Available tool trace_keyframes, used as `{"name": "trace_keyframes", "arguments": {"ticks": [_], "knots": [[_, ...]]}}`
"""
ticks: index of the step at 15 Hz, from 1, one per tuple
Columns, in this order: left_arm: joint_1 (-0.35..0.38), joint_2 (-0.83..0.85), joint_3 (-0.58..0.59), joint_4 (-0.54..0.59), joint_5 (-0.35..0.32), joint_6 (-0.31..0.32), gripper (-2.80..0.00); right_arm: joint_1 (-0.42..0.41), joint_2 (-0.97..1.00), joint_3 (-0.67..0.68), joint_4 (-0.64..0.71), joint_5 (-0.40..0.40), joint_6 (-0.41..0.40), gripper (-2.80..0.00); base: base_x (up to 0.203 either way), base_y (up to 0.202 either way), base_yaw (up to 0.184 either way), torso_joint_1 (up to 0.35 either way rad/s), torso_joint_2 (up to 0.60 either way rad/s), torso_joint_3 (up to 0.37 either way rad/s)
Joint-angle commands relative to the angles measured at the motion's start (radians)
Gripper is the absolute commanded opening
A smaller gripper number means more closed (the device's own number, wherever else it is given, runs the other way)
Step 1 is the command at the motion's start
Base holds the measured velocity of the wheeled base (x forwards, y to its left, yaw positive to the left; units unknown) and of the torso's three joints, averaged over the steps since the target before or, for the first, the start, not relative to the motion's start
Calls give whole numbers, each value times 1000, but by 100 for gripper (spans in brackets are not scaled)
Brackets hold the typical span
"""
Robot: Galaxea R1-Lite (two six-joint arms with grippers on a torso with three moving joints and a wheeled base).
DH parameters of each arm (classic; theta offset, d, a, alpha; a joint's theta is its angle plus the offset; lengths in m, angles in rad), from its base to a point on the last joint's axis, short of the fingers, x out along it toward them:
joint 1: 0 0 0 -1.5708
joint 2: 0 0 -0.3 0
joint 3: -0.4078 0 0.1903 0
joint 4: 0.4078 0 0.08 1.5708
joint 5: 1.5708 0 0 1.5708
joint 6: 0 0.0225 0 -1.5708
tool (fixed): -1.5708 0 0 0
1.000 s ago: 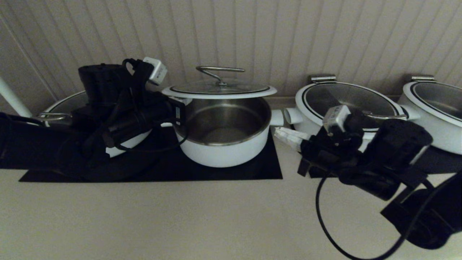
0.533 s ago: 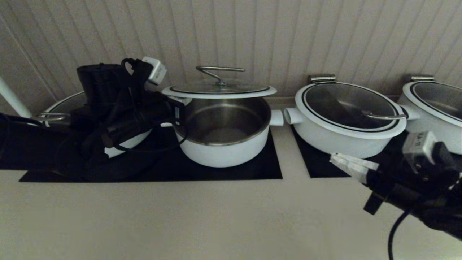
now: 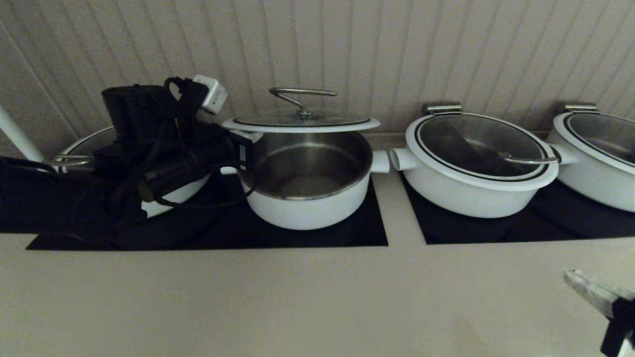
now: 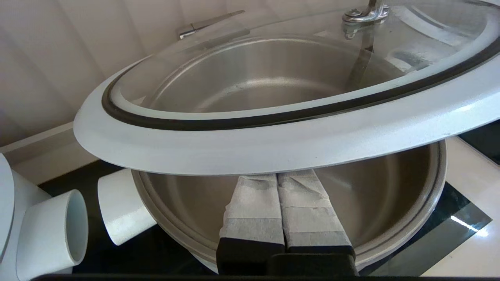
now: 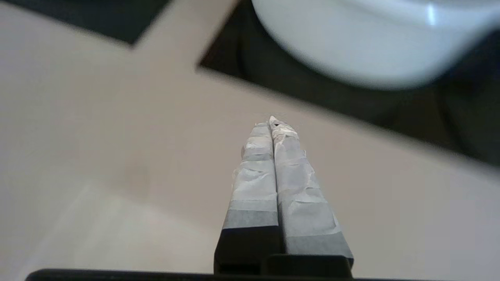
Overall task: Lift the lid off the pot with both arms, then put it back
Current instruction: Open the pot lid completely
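Note:
The glass lid point(image 3: 300, 122) with a white rim and a wire handle is tilted, its front edge raised above the open white pot point(image 3: 307, 203) on the black cooktop. My left gripper point(image 3: 246, 138) is shut, its taped fingers pressed together and tucked under the lid's left rim. In the left wrist view the fingers point(image 4: 254, 210) run beneath the lid's white rim point(image 4: 273, 144), over the steel inside of the pot point(image 4: 390, 203). My right gripper point(image 3: 578, 281) is shut and empty, low at the front right over the counter, far from the lid; it also shows in the right wrist view point(image 5: 273, 121).
A second white pot with its lid on point(image 3: 476, 163) stands just right of the open pot, their tube handles nearly touching. A third pot point(image 3: 600, 153) is at the far right, a pan point(image 3: 82, 148) behind my left arm. The panelled wall is close behind.
My right arm has pulled back from beside the pot's right side, down and right to the front corner. The left gripper and lid have risen very slightly.

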Motion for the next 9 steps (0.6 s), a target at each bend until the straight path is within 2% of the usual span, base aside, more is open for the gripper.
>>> {"name": "trace_keyframes", "arguments": {"ticks": [1,5,8,9], "knots": [[0,-8,5,-5,-2,-1,-280,-15,-347,6,308,-16,10,-280,0,0,0,0,0,0],[0,-6,7,-5,-2,1,-280,-8,-784,-62,862,-45,55,-280,0,0,0,0,0,0],[0,-4,5,-5,-2,1,-280,5,-977,-87,999,-98,96,-280,0,0,0,0,0,0],[0,-4,5,-5,-2,1,-280,8,-1007,-65,1001,-172,103,-280,0,0,0,0,0,0]]}}
